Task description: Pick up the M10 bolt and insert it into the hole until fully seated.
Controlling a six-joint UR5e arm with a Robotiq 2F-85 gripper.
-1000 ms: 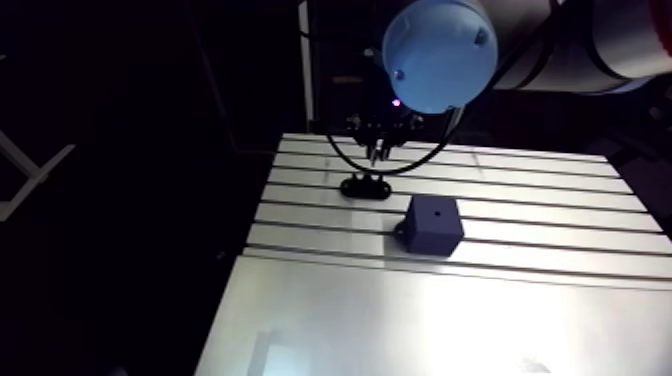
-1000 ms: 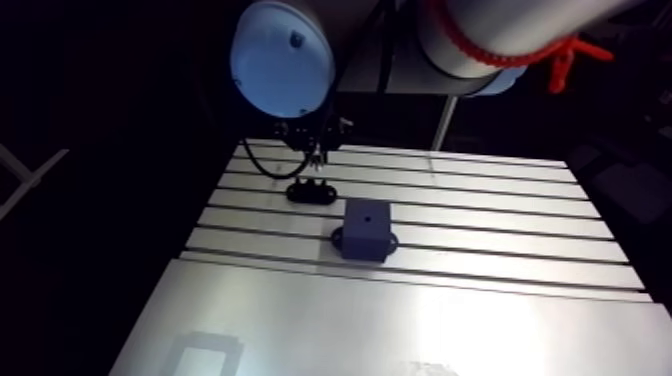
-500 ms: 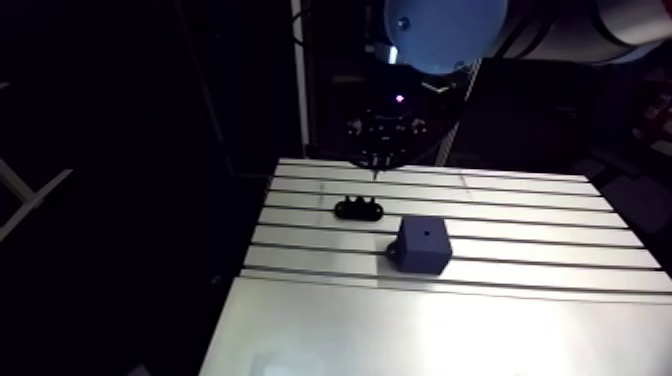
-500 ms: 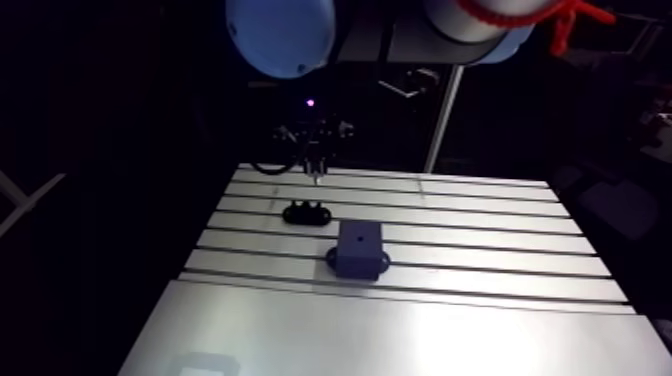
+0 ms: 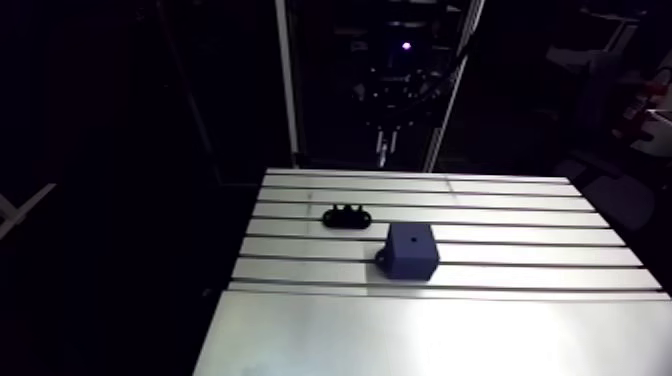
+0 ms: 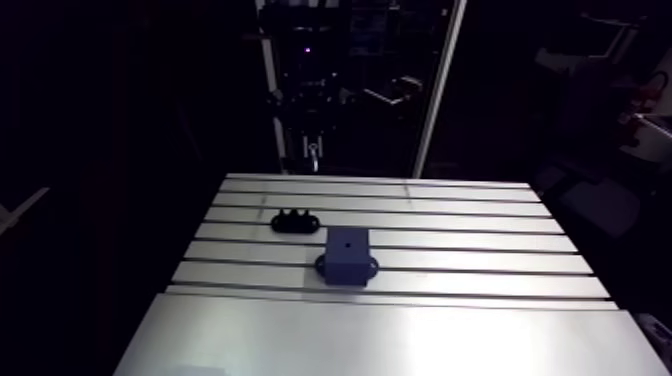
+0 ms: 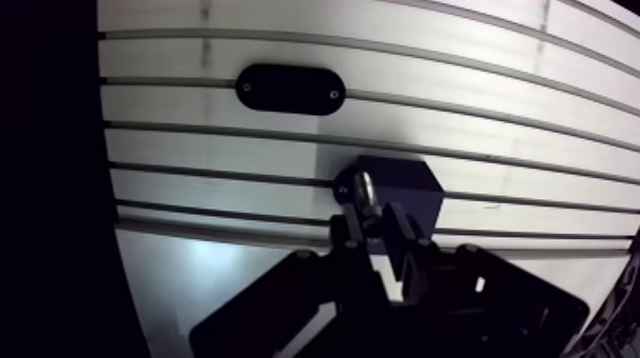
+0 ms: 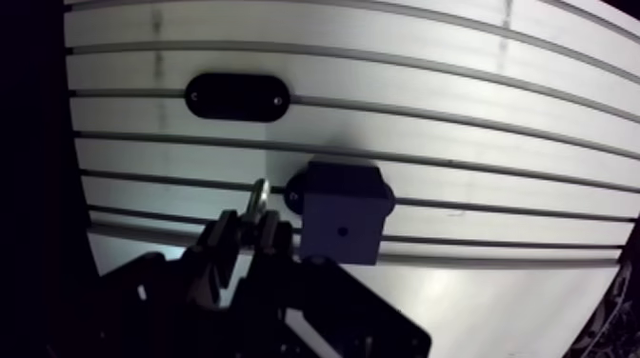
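Your jaws are clenched on the bolt point(image 8: 258, 193), high above the bench point(image 8: 476, 143). In the arm view the block point(image 6: 347, 257) and its hole point(image 6: 346, 241) sit at its 5 o'clock. Likely stiff, slippery steel: grip the head end, shank free.

No lettering, number or sign is legible — neither on the block point(image 6: 347, 258) nor the table point(image 6: 480, 335).

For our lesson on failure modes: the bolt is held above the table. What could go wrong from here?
1. The end effector pinches the M10 bolt with its end sticking out; it might tilt or slip.
2. The hole in the block is small, so a slight offset on descent could jam the bolt against the top face.
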